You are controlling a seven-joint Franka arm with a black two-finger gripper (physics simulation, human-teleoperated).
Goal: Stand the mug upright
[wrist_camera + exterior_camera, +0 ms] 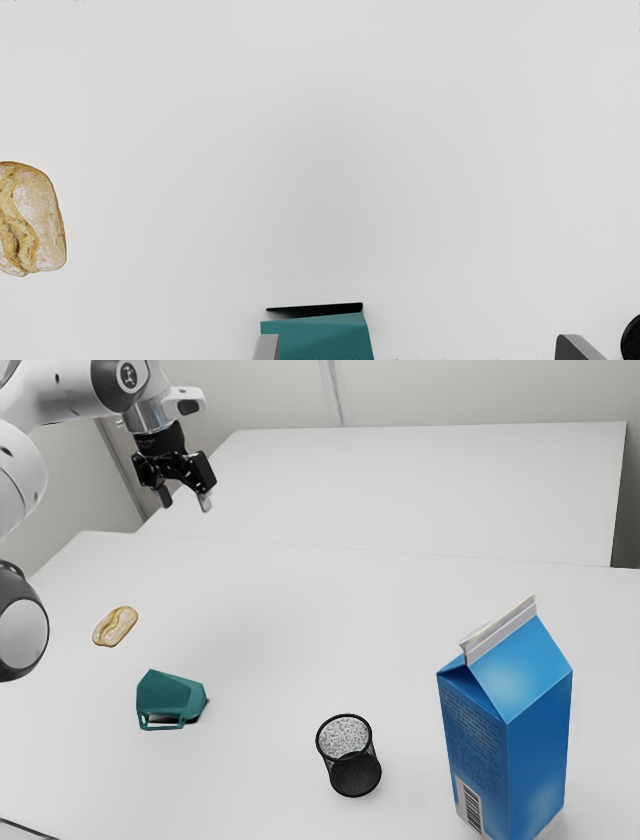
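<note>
High above the table, at the upper left of the exterior view, the black gripper (188,501) hangs with its two fingers spread and nothing between them. The teal mug (172,697) lies tipped on its side on the table, its handle toward the exterior view's bottom edge. In the wrist view the gripper (417,347) has its fingertips wide apart, and part of the mug (320,335) appears below them, close to one fingertip. The rest of the mug is cut off there by the picture's edge.
A bread roll (116,626) lies behind the mug in the exterior view. Toward that view's right are a black mesh cup (350,756) and a tall blue carton (508,730). The bread (32,220) and an edge of the black cup (632,342) appear in the wrist view.
</note>
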